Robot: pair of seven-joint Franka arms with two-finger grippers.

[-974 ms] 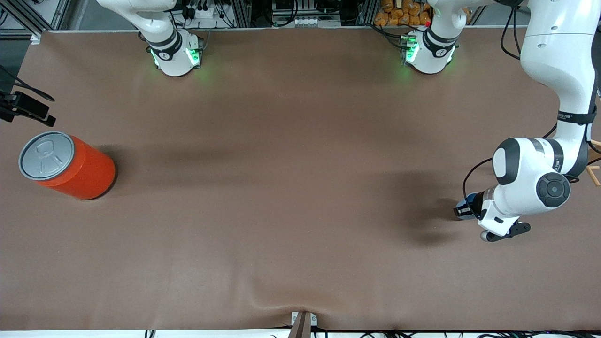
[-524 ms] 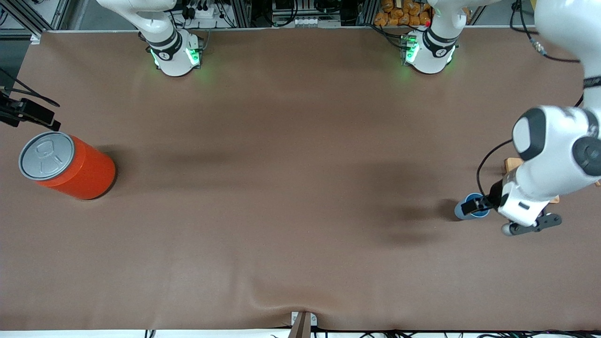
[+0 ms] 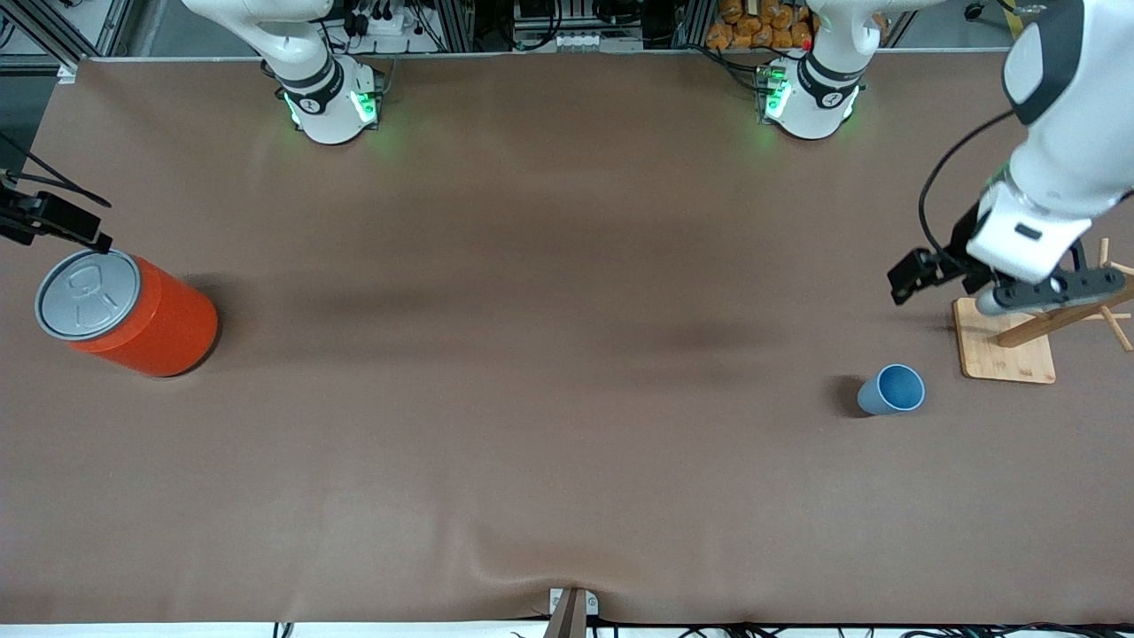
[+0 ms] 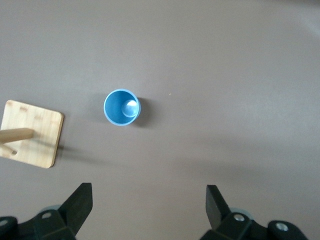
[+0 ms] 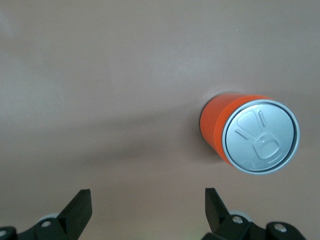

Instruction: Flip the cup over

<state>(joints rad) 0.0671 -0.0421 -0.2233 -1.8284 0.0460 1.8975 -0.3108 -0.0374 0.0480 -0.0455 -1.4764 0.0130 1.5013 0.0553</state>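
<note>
The small light-blue tapered cup (image 3: 890, 390) now stands mouth-up on the counter (image 3: 567, 354), released by the left gripper (image 3: 921, 276), which has risen with jaws open, so the flip looks done.

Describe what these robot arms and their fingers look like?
The left arm is glossy white with rounded segments, dark grey joint caps and a black cable looping beside its wrist. Both bases glow green. The left gripper and the right gripper each carry two black, wedge-shaped fingers on black mounts.
</note>
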